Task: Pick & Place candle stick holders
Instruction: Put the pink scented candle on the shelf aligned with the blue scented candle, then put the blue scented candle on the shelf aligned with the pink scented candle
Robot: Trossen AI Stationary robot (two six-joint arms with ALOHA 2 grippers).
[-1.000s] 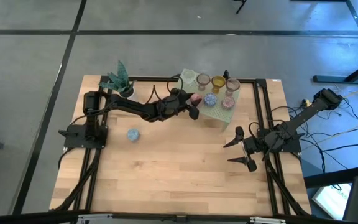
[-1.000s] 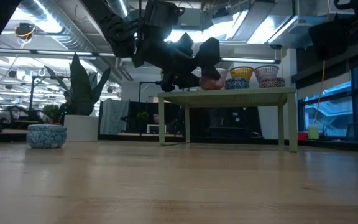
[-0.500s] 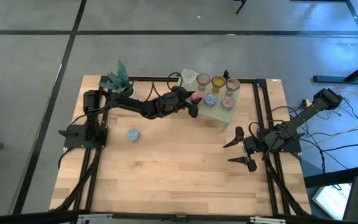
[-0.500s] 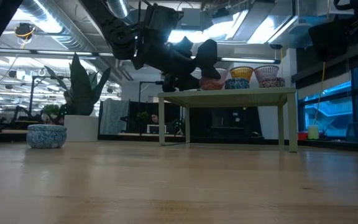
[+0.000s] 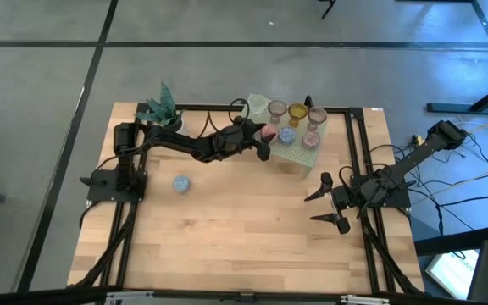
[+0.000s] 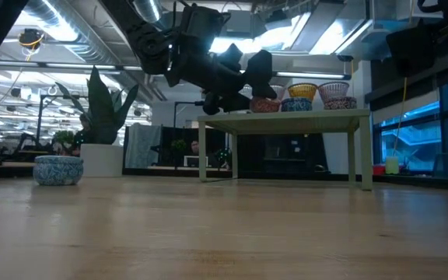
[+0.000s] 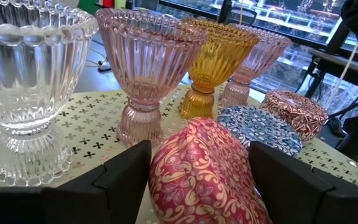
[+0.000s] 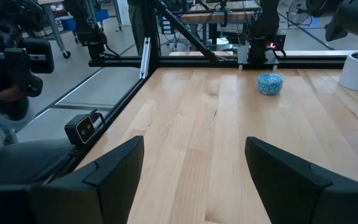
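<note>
— Moved since a second ago: we log the left gripper (image 5: 263, 135) slightly further over the green rack (image 5: 305, 154), toward 2 o'clock.
— Handled item?
— Pink patterned holder (image 7: 205, 173), released between its opened fingers (image 7: 122, 176), at the rack's near edge beside the blue holder (image 7: 258, 128).
— Other stock?
— Blue cup (image 5: 181, 183) on the table (image 5: 227, 229), unmoved. Right gripper (image 5: 329, 209) idle at 4 o'clock, fingers spread.

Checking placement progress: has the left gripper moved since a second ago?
Yes. The left gripper, having released the pink holder, shifted slightly at the green rack.
</note>
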